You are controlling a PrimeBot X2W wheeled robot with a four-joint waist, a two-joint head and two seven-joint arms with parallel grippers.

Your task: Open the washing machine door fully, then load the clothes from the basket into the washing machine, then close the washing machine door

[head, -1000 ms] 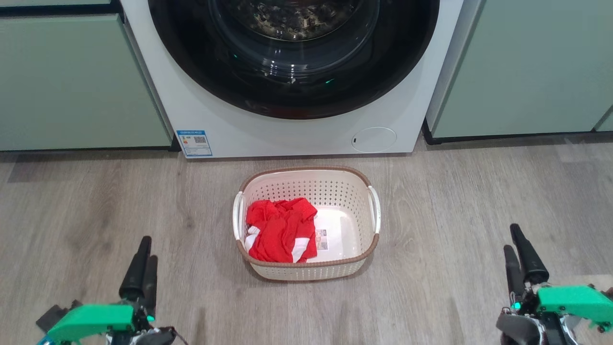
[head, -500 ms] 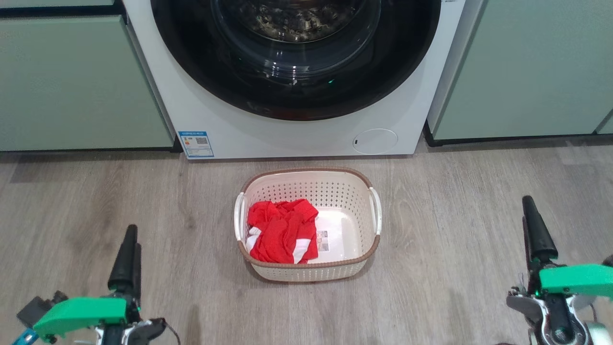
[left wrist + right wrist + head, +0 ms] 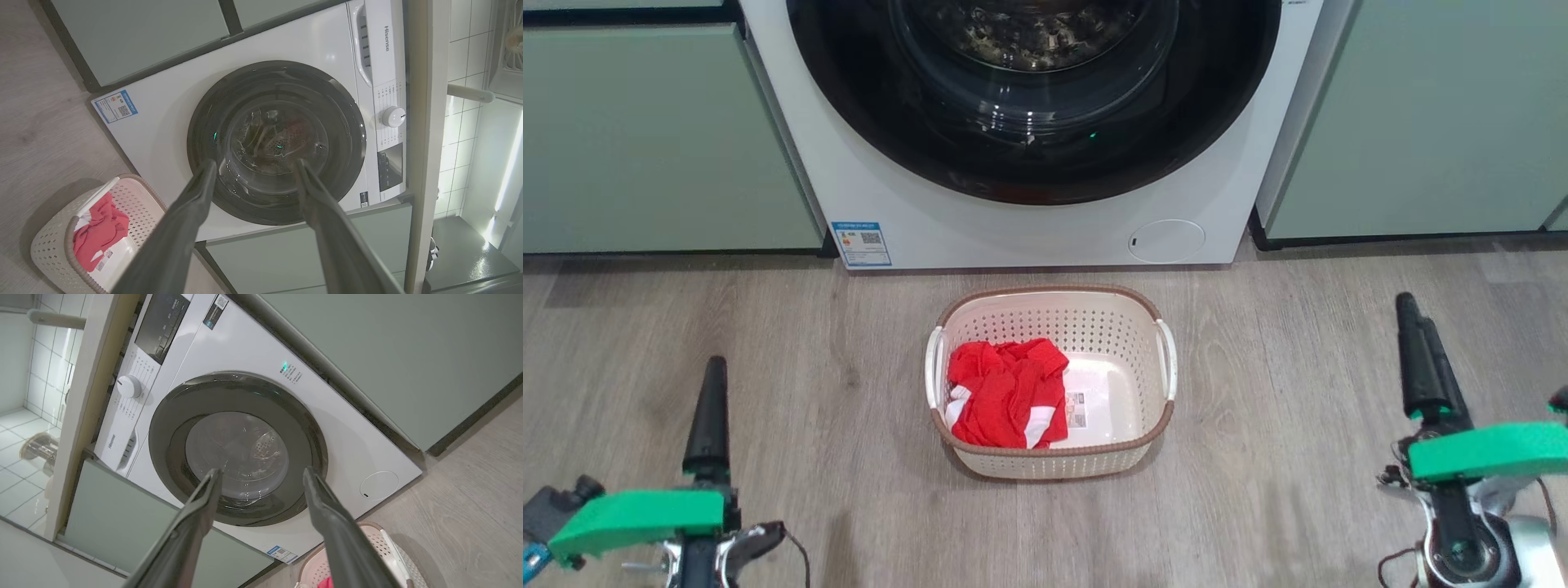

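Left gripper (image 3: 716,369), right gripper (image 3: 1414,314) both spread, empty, raised further forward; washing machine door (image 3: 1029,175) stays closed.

In the head view you have one pale green cabinet (image 3: 645,139) at the upper left and a second green cabinet (image 3: 1421,114) at the upper right, each standing on a thin black plinth (image 3: 1260,234). Grey wood-look floor (image 3: 768,351) takes the lower half, its planks running top to bottom.

In the left wrist view, look to the right edge. There you'll find a cream vertical panel (image 3: 425,122), then white wall tiles (image 3: 461,61) with a pale bar (image 3: 470,93) crossing them. At the top right corner sits what may be a metal grille (image 3: 510,41); it's too blurred to be sure.
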